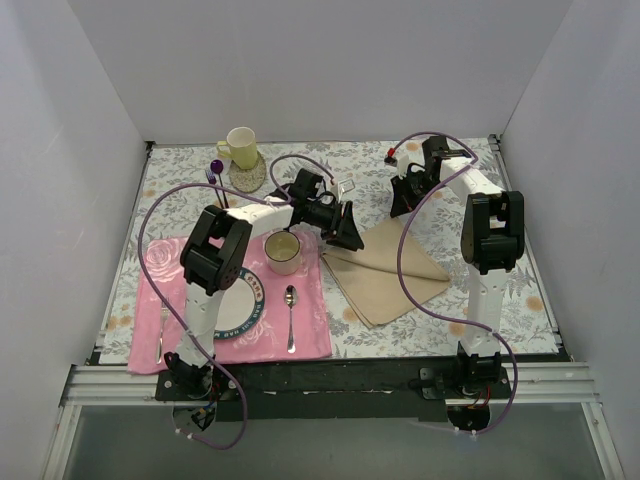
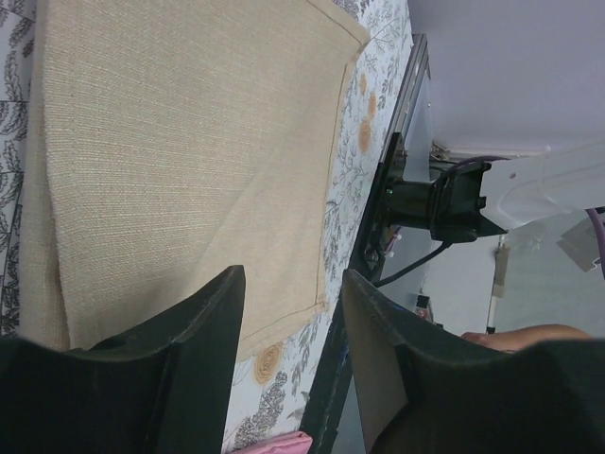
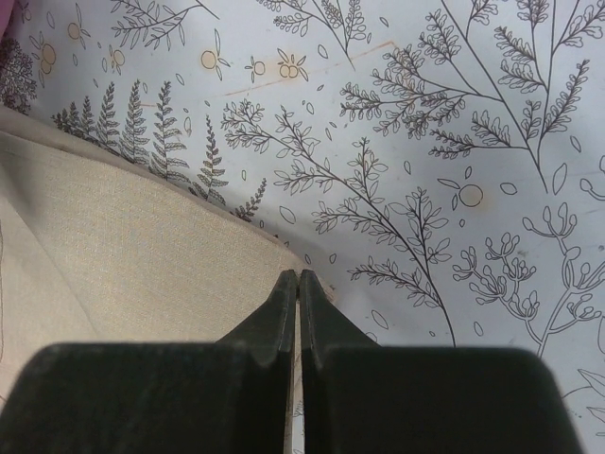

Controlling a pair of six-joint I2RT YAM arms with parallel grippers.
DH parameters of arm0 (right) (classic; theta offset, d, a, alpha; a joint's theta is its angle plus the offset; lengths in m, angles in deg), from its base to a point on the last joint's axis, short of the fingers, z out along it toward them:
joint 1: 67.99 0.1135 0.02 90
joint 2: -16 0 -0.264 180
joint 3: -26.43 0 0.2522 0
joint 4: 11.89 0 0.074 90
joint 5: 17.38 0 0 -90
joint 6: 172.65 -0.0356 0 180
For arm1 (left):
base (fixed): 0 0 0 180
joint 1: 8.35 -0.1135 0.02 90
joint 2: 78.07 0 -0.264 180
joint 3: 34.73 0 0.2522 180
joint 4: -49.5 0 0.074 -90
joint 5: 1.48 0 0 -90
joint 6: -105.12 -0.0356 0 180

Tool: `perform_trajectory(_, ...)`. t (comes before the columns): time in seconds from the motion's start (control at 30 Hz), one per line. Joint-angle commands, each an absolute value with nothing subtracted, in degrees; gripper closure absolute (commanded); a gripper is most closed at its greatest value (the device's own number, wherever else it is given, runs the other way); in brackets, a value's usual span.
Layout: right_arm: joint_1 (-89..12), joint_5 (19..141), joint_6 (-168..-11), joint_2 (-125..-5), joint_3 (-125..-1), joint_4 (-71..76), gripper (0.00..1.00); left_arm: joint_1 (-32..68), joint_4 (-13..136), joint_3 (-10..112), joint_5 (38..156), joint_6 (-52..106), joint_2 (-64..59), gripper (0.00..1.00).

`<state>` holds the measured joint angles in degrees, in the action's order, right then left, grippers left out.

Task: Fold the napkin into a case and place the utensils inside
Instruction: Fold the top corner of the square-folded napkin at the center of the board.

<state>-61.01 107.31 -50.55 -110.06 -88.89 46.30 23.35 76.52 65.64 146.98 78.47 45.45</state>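
On the left, the fork (image 1: 161,335) and spoon (image 1: 290,315) lie either side of the plate (image 1: 255,290) on the pink placemat (image 1: 310,340), well apart from the cloth and waiting until there is a case to take them. The left fingers (image 2: 213,322) hang spread wide over the napkin's far-left part, holding nothing, probably lined up to take an edge. The napkin (image 1: 395,275) lies flat on the counter (image 1: 180,200) to the right of the placemat, already doubled over in loose layers. At its far corner the right fingers (image 3: 284,312) are pressed together at the cloth's edge, perhaps pinning it. Whether any cloth is nipped cannot be told.
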Motion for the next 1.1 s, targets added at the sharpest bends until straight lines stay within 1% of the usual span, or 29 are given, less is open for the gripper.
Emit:
perform_trajectory(0.0, -61.1, 108.9, -50.6, -106.5, -89.5, 45.1, 0.99, 23.3, 73.4, 65.0, 146.7, 81.0, 46.4, 0.56)
perform_trajectory(0.3, -61.0, 109.3, -50.7, -106.0, -88.9, 45.3, 0.99, 23.6, 73.7, 63.2, 146.1, 79.6, 48.6, 0.60)
perform_trajectory(0.47, -61.0, 110.1, -51.6, -105.0, -89.5, 45.7, 0.98, 23.6, 75.7, 61.4, 142.9, 79.2, 50.5, 0.64)
perform_trajectory(0.5, -61.0, 110.1, -52.1, -104.5, -89.5, 46.0, 0.93, 23.6, 76.2, 61.5, 142.3, 78.9, 51.1, 0.64)
perform_trajectory(0.53, -61.1, 111.0, -53.3, -103.4, -89.5, 46.3, 0.78, 23.6, 77.9, 61.8, 141.9, 78.2, 52.3, 0.66)
perform_trajectory(0.57, -61.2, 111.8, -53.8, -102.7, -89.3, 47.0, 0.69, 23.6, 78.3, 62.0, 141.2, 77.5, 52.5, 0.66)
perform_trajectory(0.6, -61.3, 112.2, -54.5, -101.6, -88.7, 46.8, 0.61, 23.6, 78.4, 62.0, 140.4, 77.3, 52.7, 0.66)
perform_trajectory(0.63, -61.5, 113.2, -55.4, -99.4, -87.3, 46.6, 0.51, 23.6, 79.4, 62.2, 139.8, 77.1, 53.1, 0.67)
perform_trajectory(0.7, -62.2, 115.3, -58.5, -97.3, -85.6, 46.3, 0.39, 23.6, 80.4, 62.7, 139.0, 76.2, 53.9, 0.67)
perform_trajectory(0.73, -62.5, 118.5, -59.4, -95.5, -83.9, 46.4, 0.29, 23.6, 81.2, 62.7, 138.7, 76.0, 54.0, 0.67)
perform_trajectory(0.8, -62.5, 122.0, -62.0, -94.0, -82.0, 48.1, 0.28, 23.6, 81.8, 62.4, 137.7, 75.7, 54.1, 0.67)
perform_trajectory(0.83, -62.5, 126.2, -63.0, -92.6, -80.4, 48.1, 0.28, 23.6, 82.1, 62.3, 137.4, 75.4, 54.0, 0.68)
perform_trajectory(0.93, -61.6, 133.5, -69.0, -89.9, -72.4, 45.1, 0.29, 23.6, 82.3, 61.6, 137.6, 75.5, 53.9, 0.68)
perform_trajectory(0.97, -61.1, 134.4, -70.2, -89.3, -68.0, 44.2, 0.29, 23.6, 82.4, 61.5, 137.7, 75.4, 53.9, 0.68)
perform_trajectory(1.07, -59.0, 136.4, -72.5, -88.0, -62.6, 40.9, 0.29, 23.6, 82.3, 61.3, 137.8, 75.8, 54.0, 0.69)
